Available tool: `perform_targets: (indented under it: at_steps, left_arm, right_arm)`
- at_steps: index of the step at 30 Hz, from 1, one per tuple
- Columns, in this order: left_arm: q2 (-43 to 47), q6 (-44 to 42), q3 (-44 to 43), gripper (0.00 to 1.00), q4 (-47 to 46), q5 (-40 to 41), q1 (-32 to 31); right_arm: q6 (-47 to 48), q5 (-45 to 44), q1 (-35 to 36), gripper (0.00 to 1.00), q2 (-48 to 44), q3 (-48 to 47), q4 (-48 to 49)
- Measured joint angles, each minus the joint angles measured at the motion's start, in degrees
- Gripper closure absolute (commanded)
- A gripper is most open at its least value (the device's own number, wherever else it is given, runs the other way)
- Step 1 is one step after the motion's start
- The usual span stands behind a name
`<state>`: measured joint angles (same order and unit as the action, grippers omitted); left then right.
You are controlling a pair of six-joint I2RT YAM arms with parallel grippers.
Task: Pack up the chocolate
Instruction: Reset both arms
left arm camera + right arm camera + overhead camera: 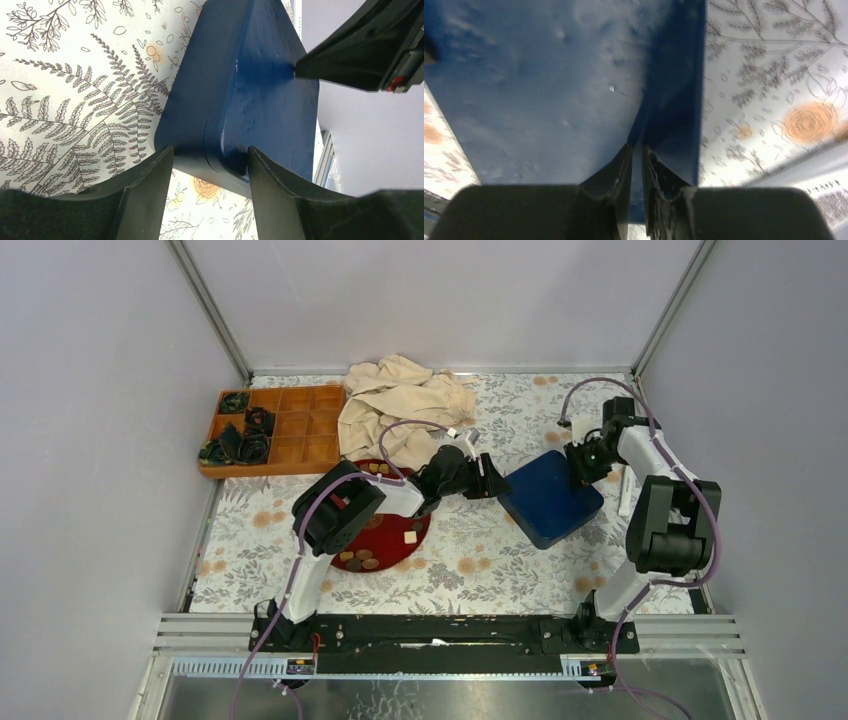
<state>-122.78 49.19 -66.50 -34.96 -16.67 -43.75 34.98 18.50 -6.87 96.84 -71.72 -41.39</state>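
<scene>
Seen from above, a floral worktop carries a closed dark blue box right of centre. The left gripper reaches across to the box's left corner. In its wrist view the corner fills the space between the wide-set fingers, which are opening on either side. The right gripper is at the far right corner. Its fingers are nearly together, above the flat blue top of the box.

The chocolate, brown and cream pieces, lies on a red plate left of the box, partly under the left arm. At the far left stands an orange compartment tray holding dark paper cups, with a crumpled beige cloth beside it.
</scene>
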Motion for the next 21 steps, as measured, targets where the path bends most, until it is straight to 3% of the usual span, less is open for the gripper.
perform_targets:
  at_steps: [6, 9, 11, 13, 14, 16, 21]
  left_arm:
    - [0.2, -0.4, -0.1, 0.32, 0.6, -0.4, 0.2]
    - [1.9, -2.7, -0.2, 0.25, 4.3, 0.2, 0.5]
    - [4.8, -5.5, -0.2, 0.22, 9.3, 1.5, 0.5]
    - [8.8, -8.7, -0.2, 0.18, 13.0, 3.5, 0.6]
    - [11.8, -10.7, -0.1, 0.16, 14.6, 4.9, 0.7]
    - [19.5, -14.9, 1.0, 0.03, 16.2, 7.9, 0.7]
    - [42.0, -24.4, 4.7, 0.01, 16.7, 14.9, 1.1]
  right_arm:
    - [2.0, 0.6, -2.7, 0.77, 0.2, 1.7, -1.3]
    - [3.4, 1.6, -4.2, 0.65, -1.6, 0.7, -3.6]
    - [4.4, 2.2, -4.9, 0.45, -5.2, -0.9, -5.4]
    - [4.9, 2.5, -5.3, 0.07, -10.8, -3.3, -5.9]
    - [4.9, 2.6, -5.3, 0.01, -13.7, -4.4, -5.6]
    - [5.2, 3.2, -5.3, 0.0, -21.7, -5.8, -3.2]
    - [-1.9, 4.3, -5.3, 0.0, -34.7, -6.1, 2.7]
